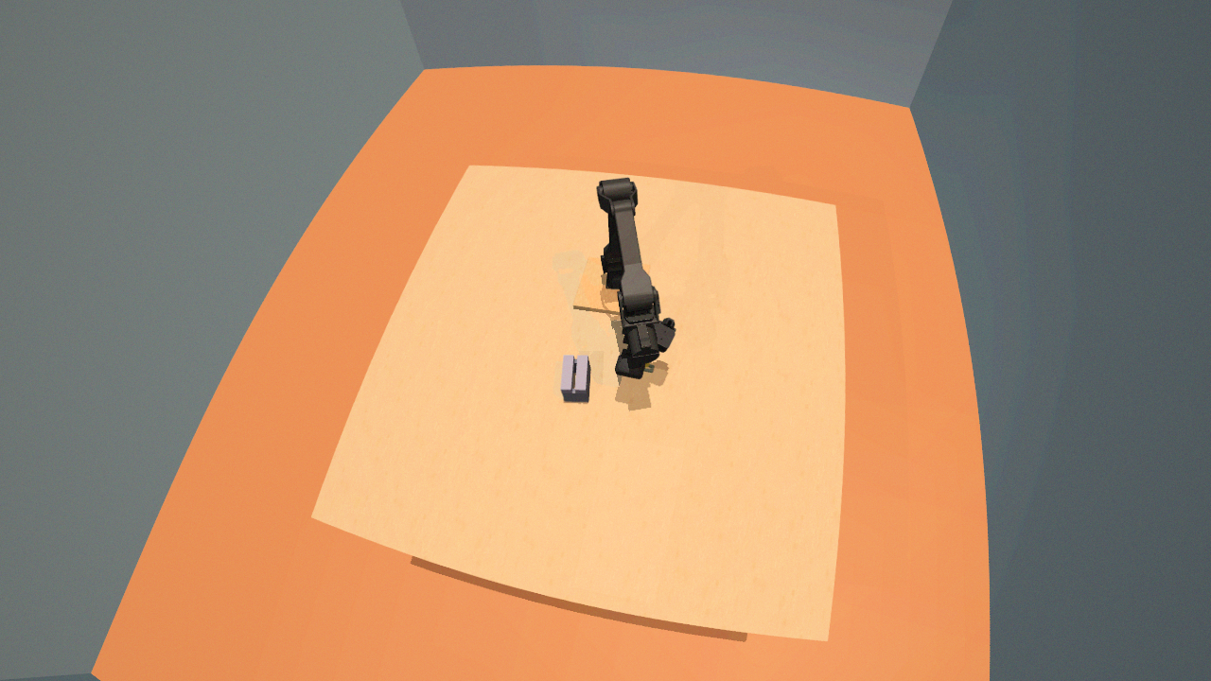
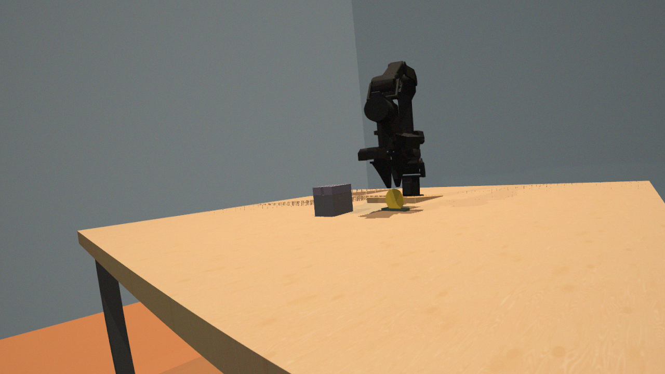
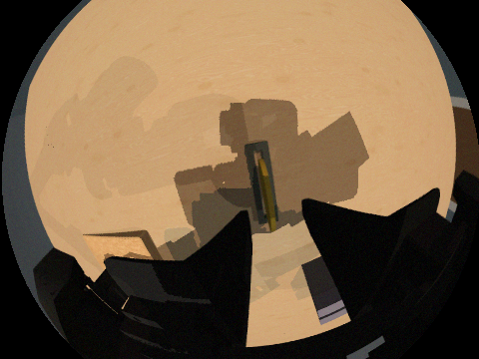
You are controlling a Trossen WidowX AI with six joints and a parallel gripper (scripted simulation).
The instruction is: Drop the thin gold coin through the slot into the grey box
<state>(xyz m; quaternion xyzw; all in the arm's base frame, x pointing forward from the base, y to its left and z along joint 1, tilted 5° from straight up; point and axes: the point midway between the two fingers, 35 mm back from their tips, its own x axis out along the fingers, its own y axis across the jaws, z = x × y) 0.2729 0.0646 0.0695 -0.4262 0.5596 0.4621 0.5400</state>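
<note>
The gold coin (image 2: 394, 198) (image 3: 265, 191) stands on edge in the dark-green holder (image 2: 396, 209) (image 3: 251, 163) on the table. In the overhead view my arm covers nearly all of it. My gripper (image 1: 630, 366) (image 2: 390, 182) (image 3: 275, 211) points down just above the coin. Its fingers are partly open, with nothing between them. In the wrist view the coin lies edge-on in line with the gap between the fingertips. The grey box (image 1: 575, 377) (image 2: 332, 200) with its lid slot stands a short way left of the holder. It also shows in the wrist view (image 3: 326, 295).
The arm's tan base plate (image 1: 586, 293) (image 2: 375, 200) lies behind the holder. The wooden table's near left edge (image 2: 153, 288) drops off to the orange floor (image 1: 254, 356).
</note>
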